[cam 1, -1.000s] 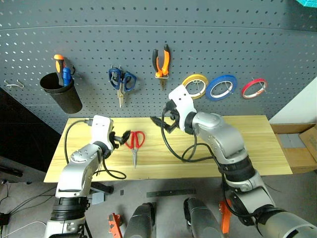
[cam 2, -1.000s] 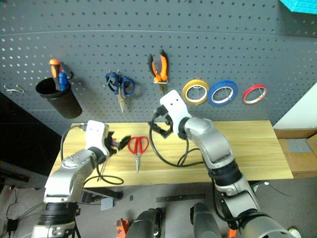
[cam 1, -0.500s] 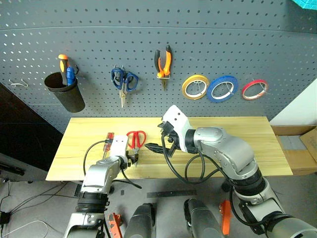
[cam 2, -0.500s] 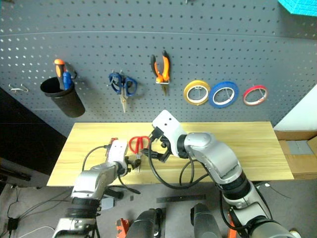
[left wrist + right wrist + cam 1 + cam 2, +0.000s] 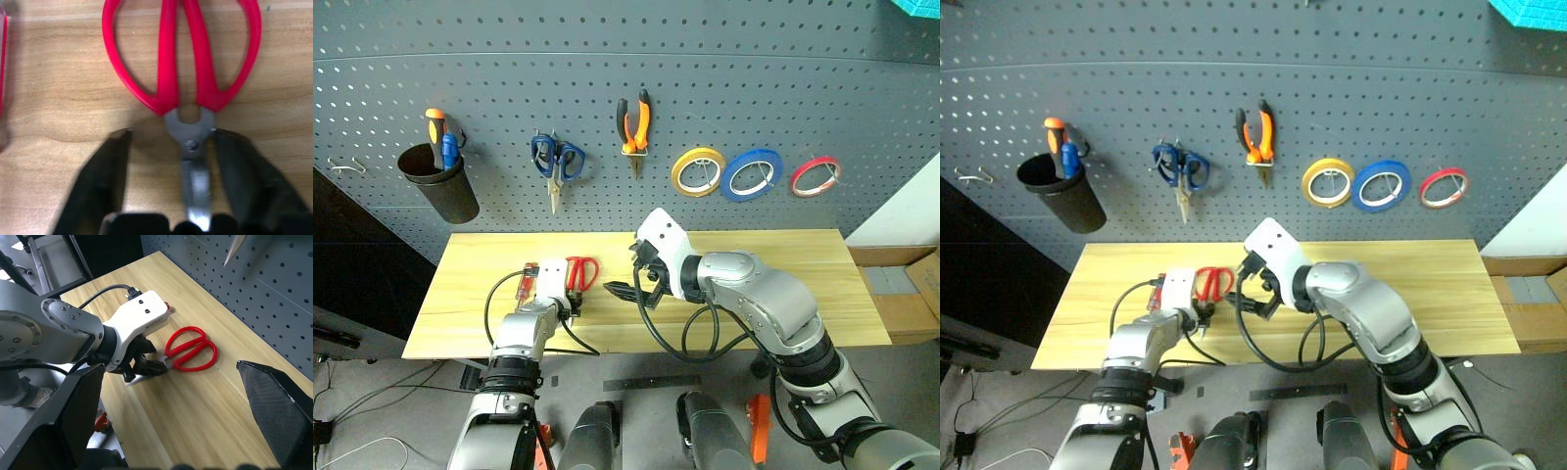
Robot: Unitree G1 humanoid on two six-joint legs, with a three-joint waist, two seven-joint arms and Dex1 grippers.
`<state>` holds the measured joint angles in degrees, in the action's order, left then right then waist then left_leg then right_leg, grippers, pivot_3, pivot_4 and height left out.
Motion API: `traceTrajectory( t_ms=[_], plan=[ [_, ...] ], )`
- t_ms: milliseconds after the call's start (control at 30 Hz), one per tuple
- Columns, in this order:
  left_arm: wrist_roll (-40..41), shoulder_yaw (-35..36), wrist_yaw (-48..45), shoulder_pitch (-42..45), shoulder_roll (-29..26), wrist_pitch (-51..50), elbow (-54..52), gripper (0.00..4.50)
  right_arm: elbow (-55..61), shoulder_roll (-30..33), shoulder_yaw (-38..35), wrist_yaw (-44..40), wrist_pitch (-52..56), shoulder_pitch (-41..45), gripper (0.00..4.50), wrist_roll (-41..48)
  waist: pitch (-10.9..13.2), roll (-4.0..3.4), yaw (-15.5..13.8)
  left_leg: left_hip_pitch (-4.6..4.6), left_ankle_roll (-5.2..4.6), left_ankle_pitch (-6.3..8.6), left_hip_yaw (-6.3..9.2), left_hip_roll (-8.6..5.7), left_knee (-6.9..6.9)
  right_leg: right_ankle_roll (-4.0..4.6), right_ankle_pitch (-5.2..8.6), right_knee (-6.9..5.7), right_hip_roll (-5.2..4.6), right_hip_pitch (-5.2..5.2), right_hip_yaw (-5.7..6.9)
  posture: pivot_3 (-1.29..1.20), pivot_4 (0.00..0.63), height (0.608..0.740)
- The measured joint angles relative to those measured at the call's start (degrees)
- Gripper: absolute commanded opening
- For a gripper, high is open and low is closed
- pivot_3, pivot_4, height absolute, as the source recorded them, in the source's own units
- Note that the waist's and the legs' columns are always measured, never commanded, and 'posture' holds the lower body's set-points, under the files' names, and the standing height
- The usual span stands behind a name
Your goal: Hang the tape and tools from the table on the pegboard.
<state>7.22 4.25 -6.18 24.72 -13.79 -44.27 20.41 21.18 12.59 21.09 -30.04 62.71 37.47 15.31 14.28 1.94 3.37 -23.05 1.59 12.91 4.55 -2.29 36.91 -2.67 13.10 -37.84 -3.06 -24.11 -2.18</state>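
You have one container in view: a black cup [image 5: 438, 194] hung at the left end of the pegboard [image 5: 607, 108]. An orange-handled tool [image 5: 433, 124] and a blue-handled one [image 5: 449, 149] stand in it, and you can make out only their handles; the rest is down inside the cup.

The red scissors [image 5: 579, 275] lie flat on the tabletop [image 5: 773, 294], towards its left end and nearer the back edge, handles pointing at the pegboard. Your left gripper [image 5: 188, 161] is down over the blades with its jaws apart, one finger [image 5: 98, 181] on either side of the pivot; the fingers stand just clear of the metal. The blade tips are cut off beneath the gripper.

The red screwdriver [image 5: 523, 278] lies just left of the scissors, partly covered by your left wrist, but most of the handle shows.

Your right gripper [image 5: 628, 286] hangs above the middle of the tabletop, jaws wide apart and holding nothing.

On the pegboard hang the blue-handled scissors [image 5: 555, 162], the orange pliers [image 5: 633, 125], then the yellow tape [image 5: 697, 171], the blue tape [image 5: 751, 174] and the red tape [image 5: 816, 175]. A bare hook [image 5: 344, 167] sits left of the cup.
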Motion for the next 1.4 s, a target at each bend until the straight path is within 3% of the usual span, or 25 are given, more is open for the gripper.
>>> traceTrajectory(
  t_ms=[133,333,600,800,933,1167,1400],
  plan=[
    [-1.29,-1.72,-2.03,-0.54,-0.63,4.11,0.65,0.25,0.00,0.26,-0.04,0.26,0.16,0.00,4.50,0.06,0.00,0.00,0.03,-0.01,0.00,0.00,0.00,0.00,-0.01,0.00,0.00,0.03,0.00,0.00,0.00,-0.10,0.215,0.740],
    [-4.03,-3.93,-3.66,-5.74,-2.27,14.19,-3.74,0.25,0.25,0.70,-0.34,1.49,0.44,-0.04,4.50,0.05,0.01,0.00,0.23,-0.08,0.01,0.01,0.00,0.04,-0.10,0.02,-0.01,0.14,-0.06,-0.08,-0.03,-0.11,0.220,0.740],
    [-4.40,-2.47,-4.43,-16.66,-3.41,17.66,-17.50,0.25,4.24,2.31,-1.19,2.62,1.59,-2.49,4.50,0.84,0.02,0.00,0.40,-0.13,0.00,0.04,0.04,0.06,-0.11,0.00,0.01,0.22,-0.08,-0.07,0.03,-0.10,0.220,0.740],
    [-5.37,0.34,-5.75,-25.01,-6.89,32.62,-29.21,0.25,7.91,5.63,-1.25,1.60,0.14,-3.54,4.50,1.73,0.02,0.00,0.39,-0.15,-0.01,0.04,0.00,0.14,-0.18,-0.12,0.07,0.56,-0.07,-0.02,0.01,-0.09,0.222,0.740],
    [-8.37,1.71,-5.68,-30.94,-8.91,40.42,-34.82,0.25,10.15,7.90,-0.95,-0.23,-6.50,-5.20,4.50,1.48,0.03,-0.01,0.24,-0.28,-0.04,0.06,0.01,0.15,-0.29,0.00,-0.01,0.81,-0.06,-0.05,0.05,-0.08,0.221,0.740],
    [-10.95,5.12,-5.43,-32.43,-9.69,45.95,-41.70,0.25,10.07,6.17,-4.11,-2.43,-16.39,-5.48,4.50,3.19,0.03,-0.01,-0.08,-0.36,-0.07,0.07,0.02,0.15,-0.26,-0.04,0.01,0.85,-0.04,-0.06,0.12,-0.05,0.213,0.740],
    [-12.12,6.17,-4.47,-25.36,-9.74,45.94,-40.35,0.25,6.91,4.01,-6.05,-1.79,-19.87,-2.84,4.50,2.94,0.03,0.00,-0.14,-0.35,-0.08,0.06,0.07,0.13,-0.23,-0.02,-0.03,0.79,0.02,-0.04,0.19,-0.06,0.208,0.740]
  ],
)
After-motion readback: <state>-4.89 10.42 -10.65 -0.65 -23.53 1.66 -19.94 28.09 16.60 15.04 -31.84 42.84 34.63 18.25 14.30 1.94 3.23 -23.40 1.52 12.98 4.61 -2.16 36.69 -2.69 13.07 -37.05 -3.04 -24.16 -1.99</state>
